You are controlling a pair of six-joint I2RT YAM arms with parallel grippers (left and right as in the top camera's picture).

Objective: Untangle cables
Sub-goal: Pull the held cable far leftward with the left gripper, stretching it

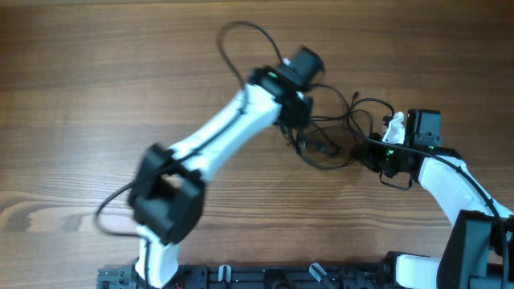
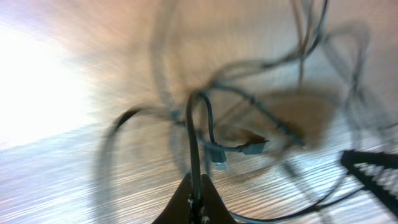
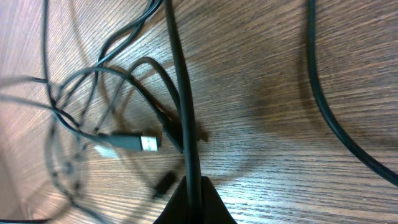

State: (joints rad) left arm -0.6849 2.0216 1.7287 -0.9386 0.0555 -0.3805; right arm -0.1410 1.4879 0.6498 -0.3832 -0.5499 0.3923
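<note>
A tangle of thin black cables (image 1: pixel 333 136) lies on the wooden table between my two grippers. My left gripper (image 1: pixel 293 112) is at the tangle's left edge and is shut on a black cable (image 2: pixel 194 143) that runs up from its fingertips (image 2: pixel 198 202); the view is blurred. My right gripper (image 1: pixel 377 152) is at the tangle's right edge and is shut on a black cable (image 3: pixel 180 93) that runs straight up from its jaws (image 3: pixel 194 196). A metal-tipped plug (image 3: pixel 134 142) lies left of that cable among the loops.
The wooden table (image 1: pixel 96 96) stretches to the left of the tangle. A thick black wire (image 1: pixel 237 48) loops off my left arm at the top. Another black cord (image 3: pixel 329 106) curves along the right of the right wrist view.
</note>
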